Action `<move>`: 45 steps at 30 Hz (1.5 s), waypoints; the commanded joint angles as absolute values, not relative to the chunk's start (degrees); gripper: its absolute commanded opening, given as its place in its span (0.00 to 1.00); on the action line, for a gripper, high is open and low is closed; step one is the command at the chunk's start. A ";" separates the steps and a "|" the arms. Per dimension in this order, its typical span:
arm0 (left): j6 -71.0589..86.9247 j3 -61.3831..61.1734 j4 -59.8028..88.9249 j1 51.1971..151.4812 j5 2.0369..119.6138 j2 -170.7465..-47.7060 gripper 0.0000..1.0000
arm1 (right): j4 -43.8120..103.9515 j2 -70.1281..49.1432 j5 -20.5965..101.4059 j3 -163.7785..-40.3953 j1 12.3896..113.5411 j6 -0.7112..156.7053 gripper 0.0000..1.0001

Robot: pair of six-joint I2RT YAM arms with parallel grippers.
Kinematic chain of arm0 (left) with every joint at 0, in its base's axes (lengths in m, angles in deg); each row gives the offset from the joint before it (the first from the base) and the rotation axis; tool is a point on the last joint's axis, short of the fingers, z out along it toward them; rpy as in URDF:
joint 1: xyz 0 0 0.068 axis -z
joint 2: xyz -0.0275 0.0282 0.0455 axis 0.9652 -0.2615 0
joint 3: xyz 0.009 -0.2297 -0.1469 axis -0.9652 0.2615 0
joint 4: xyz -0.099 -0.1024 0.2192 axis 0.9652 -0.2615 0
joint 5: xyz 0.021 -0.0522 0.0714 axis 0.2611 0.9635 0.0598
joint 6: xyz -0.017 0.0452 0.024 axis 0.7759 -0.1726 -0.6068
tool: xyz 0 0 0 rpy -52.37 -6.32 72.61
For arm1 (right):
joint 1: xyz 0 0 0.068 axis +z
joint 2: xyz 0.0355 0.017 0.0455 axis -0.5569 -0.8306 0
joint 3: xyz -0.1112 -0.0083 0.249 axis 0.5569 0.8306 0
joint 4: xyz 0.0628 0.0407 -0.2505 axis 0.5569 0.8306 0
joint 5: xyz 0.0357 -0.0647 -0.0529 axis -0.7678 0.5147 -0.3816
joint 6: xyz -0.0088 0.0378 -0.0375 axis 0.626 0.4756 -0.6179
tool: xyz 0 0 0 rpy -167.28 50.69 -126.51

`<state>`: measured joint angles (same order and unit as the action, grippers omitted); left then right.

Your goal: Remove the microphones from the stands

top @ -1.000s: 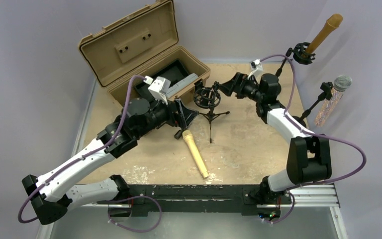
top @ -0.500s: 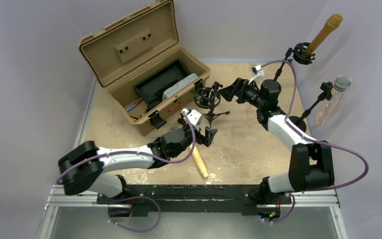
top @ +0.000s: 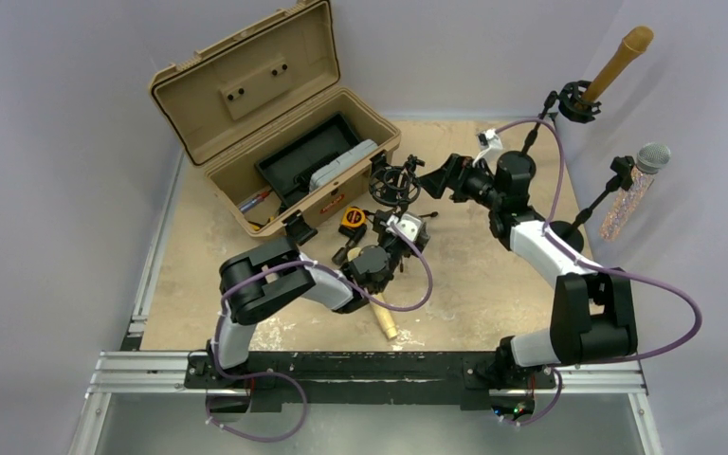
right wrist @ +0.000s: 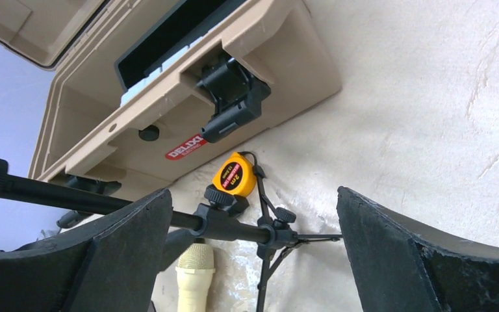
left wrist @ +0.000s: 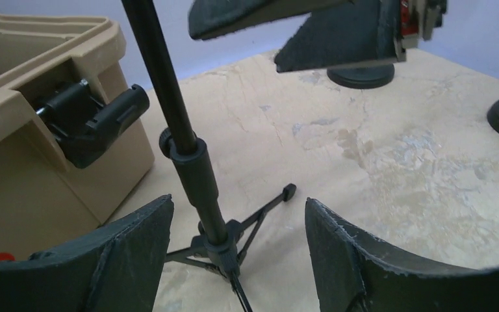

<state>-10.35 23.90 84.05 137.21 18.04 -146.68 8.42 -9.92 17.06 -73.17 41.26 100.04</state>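
Off the stand [top: 395, 186] and flat on the bench [top: 493, 284]: a cream microphone [top: 385, 322], at 6 o'clock from the tripod feet, mostly hidden under the left arm in the top view. Left pincer [left wrist: 237, 205] spread wide, gripping nothing, the stand's pole seen between its fingers; contact unclear. Right pincer [right wrist: 253, 195] likewise gaping and empty, at 3 o'clock from the stand's top. At 10 o'clock, an open tan case [top: 246, 87], a yellow tape measure [top: 351, 217] just beside its front wall.
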 commanded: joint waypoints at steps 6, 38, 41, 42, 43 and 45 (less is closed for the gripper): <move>-4.59 17.20 74.72 131.90 21.96 -143.37 0.58 | 9.41 -5.94 17.83 -73.01 40.60 98.10 0.96; 1.51 26.10 68.08 124.85 64.57 -138.61 0.00 | -1.75 -12.54 -2.11 -61.38 38.93 119.52 0.70; 1.72 26.75 69.29 124.87 63.72 -138.93 0.00 | 6.03 -11.31 1.97 -65.90 38.75 119.01 0.70; 1.74 26.92 69.44 124.85 63.13 -138.91 0.00 | 9.53 -10.76 4.17 -67.47 38.45 117.92 0.71; 1.67 27.22 69.68 124.85 62.74 -138.85 0.00 | 12.12 -10.12 6.78 -68.75 38.27 117.04 0.71; 1.63 27.62 70.09 124.85 62.22 -138.81 0.00 | 12.55 -8.93 8.76 -68.94 37.88 117.49 0.72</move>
